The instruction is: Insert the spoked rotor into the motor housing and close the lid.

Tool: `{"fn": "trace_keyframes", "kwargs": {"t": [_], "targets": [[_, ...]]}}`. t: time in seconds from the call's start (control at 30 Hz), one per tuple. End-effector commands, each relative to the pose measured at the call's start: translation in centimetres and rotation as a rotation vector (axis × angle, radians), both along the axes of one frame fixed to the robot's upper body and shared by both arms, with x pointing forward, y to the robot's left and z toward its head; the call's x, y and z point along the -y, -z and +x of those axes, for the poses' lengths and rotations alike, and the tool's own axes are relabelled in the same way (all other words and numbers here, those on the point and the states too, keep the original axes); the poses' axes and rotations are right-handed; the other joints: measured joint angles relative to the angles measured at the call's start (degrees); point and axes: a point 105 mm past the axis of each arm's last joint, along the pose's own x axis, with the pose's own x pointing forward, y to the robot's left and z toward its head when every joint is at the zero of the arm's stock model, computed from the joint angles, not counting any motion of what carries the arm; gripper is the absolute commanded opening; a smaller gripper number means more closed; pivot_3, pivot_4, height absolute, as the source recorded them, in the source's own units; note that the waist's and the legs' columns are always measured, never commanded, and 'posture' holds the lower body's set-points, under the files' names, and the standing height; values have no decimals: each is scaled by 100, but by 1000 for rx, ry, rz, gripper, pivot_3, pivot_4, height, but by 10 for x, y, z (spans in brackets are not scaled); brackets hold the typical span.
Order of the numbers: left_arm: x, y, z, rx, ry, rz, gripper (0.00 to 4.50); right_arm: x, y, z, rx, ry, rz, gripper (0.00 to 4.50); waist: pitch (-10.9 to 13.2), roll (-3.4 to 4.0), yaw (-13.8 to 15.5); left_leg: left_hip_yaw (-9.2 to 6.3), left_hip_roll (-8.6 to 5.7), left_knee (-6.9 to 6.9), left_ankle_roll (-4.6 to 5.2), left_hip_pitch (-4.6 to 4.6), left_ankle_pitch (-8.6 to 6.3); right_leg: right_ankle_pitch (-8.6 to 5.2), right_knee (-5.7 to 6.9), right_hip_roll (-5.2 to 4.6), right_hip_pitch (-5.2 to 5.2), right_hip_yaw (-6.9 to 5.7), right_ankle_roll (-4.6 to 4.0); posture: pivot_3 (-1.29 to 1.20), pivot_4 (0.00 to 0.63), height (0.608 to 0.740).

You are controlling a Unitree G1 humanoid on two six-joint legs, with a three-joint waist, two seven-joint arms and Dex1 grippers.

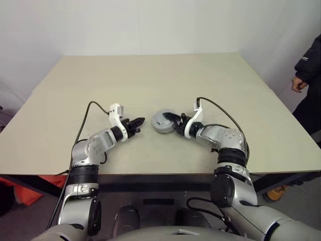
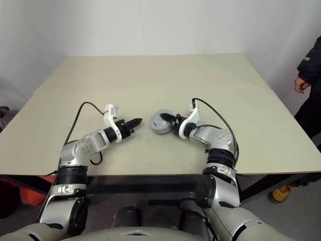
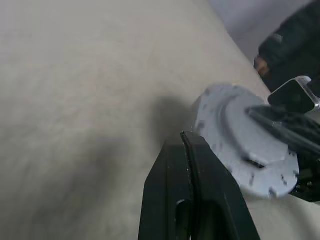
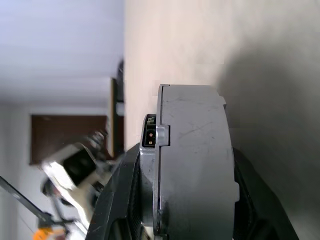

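Motor housing is held up over the middle of the beige tabletop, with the notched grey lid on top of it. Right claw reaches in from the right, its black fingers clamped on the housing's top and bottom. Left claw hangs just to the housing's left, fingers pressed together, holding nothing. At the far right edge stands a person in dark clothing.
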Motion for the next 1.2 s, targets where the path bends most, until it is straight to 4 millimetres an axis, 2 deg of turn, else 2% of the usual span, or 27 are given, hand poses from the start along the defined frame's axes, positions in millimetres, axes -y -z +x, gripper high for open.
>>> {"fn": "trace_keyframes", "kwargs": {"t": [0.03,0.17,0.27,0.37,0.47,0.63,0.9,1.2], "targets": [[-10,-22,-2,25,-54,-150,0,-15,-41,12,82,15,138,2092,1,0,4,0,0,0,1,-5,-1,0,1,1,-3,-1,-3,0,0,740],[-13,-32,-13,2,-69,-364,0,-26,-54,14,99,-3,168,2092,2,-1,34,0,-3,9,7,-29,-4,0,2,-4,-13,-1,-4,0,0,740],[-22,-33,-21,-8,-106,-445,576,-30,-64,15,119,-16,182,2092,3,-4,20,0,-1,18,13,-33,-9,0,2,-3,-13,-1,-3,0,0,740],[-32,-29,-27,-23,-145,-483,1575,-30,-70,17,128,-18,187,2092,4,-4,15,0,0,18,13,-31,-9,-1,2,5,-14,-2,-1,0,0,740],[-33,-29,-30,-28,-158,-518,2629,-30,-75,18,134,-28,191,2092,4,-5,16,-1,0,19,6,-29,-5,-21,2,14,-14,-1,34,0,0,740],[-15,-44,-28,-56,-86,-705,4357,-40,-87,12,160,-93,212,2092,5,-6,38,-3,0,22,-2,-29,0,-20,4,14,-10,0,40,0,0,740],[4,-63,-16,-63,-6,-823,4357,-49,-85,3,166,-157,181,2092,5,-7,37,-4,-1,26,-5,-28,2,-17,9,21,-10,1,44,0,0,740],[16,-56,0,-116,5,-803,4357,-47,-89,0,192,-157,176,2092,5,-8,50,-6,-2,31,-6,-31,3,-4,9,20,-9,1,66,0,0,740]]}}
